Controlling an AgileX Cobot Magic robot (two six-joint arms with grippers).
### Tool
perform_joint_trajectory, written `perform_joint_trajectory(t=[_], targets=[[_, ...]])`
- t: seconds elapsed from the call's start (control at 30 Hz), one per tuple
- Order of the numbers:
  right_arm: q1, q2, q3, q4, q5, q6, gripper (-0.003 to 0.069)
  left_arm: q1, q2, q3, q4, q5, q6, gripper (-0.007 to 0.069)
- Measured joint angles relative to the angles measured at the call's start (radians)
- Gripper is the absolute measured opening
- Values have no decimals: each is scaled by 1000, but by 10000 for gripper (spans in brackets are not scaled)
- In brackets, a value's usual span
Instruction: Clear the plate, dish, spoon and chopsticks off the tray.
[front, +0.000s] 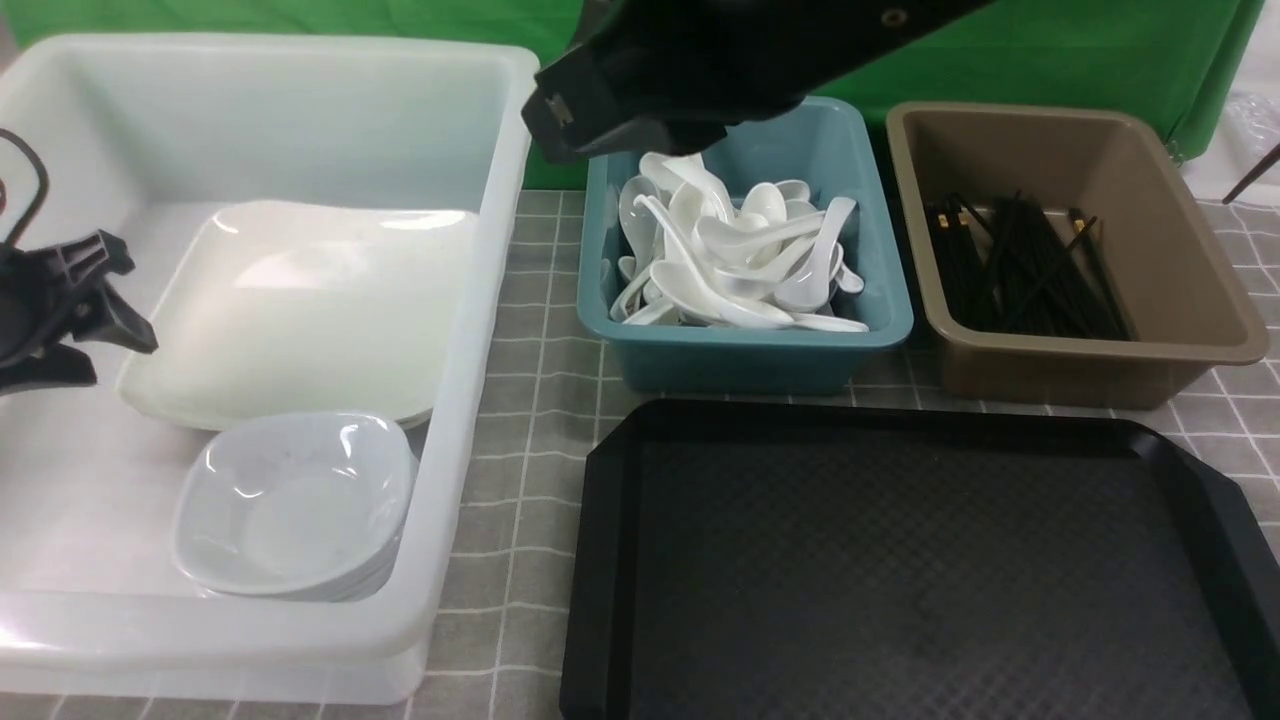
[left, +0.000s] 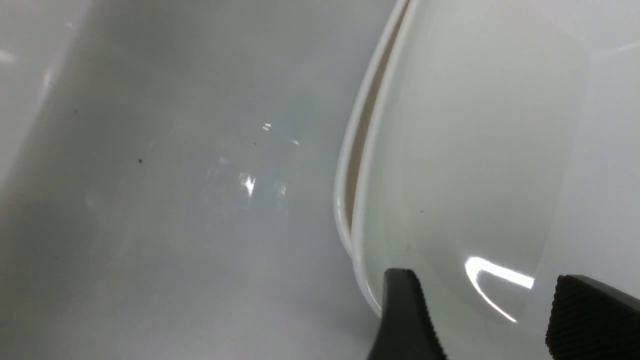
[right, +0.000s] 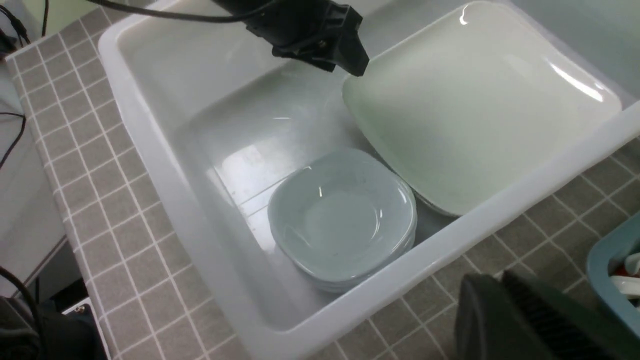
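- The big white plate (front: 310, 310) is just beside the left jaws, in the white tub (front: 505, 260). It sits on top of another plate, and the two rims show close together.
- The small white dish (front: 290, 500) tops a stack in the same tub, nearer the robot than the left jaws.
- The tub's tall side wall stands between the left jaws and the black tray (front: 920, 570).
- White spoons (front: 740, 240) lie in a pile in the blue tub (front: 745, 360), to the right of the left jaws. I can't tell which is the task's spoon.
- Black chopsticks (front: 1030, 270) with gold ends are in the brown tub (front: 1110, 370), farther right. I can't tell which two are the task's pair.
- The left gripper (front: 125, 362) is open, low inside the white tub, its tips by the plate's edge.
- The right gripper (right: 492, 280) has its blurry fingers shut together. Its arm (front: 750, 60) reaches across high up and hides part of the blue tub.
- A gray cloth (front: 520, 480) with white squares is under the tubs and tray, and a green sheet (front: 1040, 60) is behind them.
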Motion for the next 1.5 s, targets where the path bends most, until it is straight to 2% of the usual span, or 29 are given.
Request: perform_joint_trajectory(t=[0.17, 0.27, 0.37, 0.4, 0.47, 0.5, 0.6, 0.7, 0.77, 0.87, 1.03, 1.23, 1.43, 1.5], targets=[[0, 0, 0, 0, 1, 10, 70, -1, -89, 0, 30, -21, -12, 375], [0, 0, 0, 0, -2, 11, 70, -7, -141, 0, 20, 6, 8, 340], [0, -10, 0, -15, -25, 12, 70, -54, -233, 0, 5, 65, 74, 211], [0, -12, 0, -20, -28, 12, 70, -59, -239, 0, 5, 68, 74, 202], [0, -26, 0, -40, -47, 16, 70, -106, -286, 0, 4, 86, 108, 125], [0, -45, 0, -65, -60, 28, 70, -148, -329, 0, 5, 94, 140, 57], [0, -98, 0, -128, -66, 51, 55, -227, -409, 0, 9, 113, 167, 13], [0, -187, 0, -240, -62, 128, 31, -324, -493, 0, 16, 150, 176, 2], [0, -210, 0, -264, -58, 147, 29, -352, -519, 0, 18, 158, 176, 1], [0, -324, 0, -334, -9, 183, 27, -449, -607, 0, 19, 188, 179, 1], [0, -461, 78, -395, -28, 214, 27, -524, -713, 22, 19, 219, 174, 1], [0, -779, 459, -525, -306, 327, 27, -550, -919, 221, 16, 173, 144, 1], [0, -1122, 870, -568, -620, 405, 27, -550, -1146, 482, 16, 86, 135, 1], [0, -1183, 938, -568, -683, 404, 27, -550, -1186, 533, 16, 62, 123, 1]])
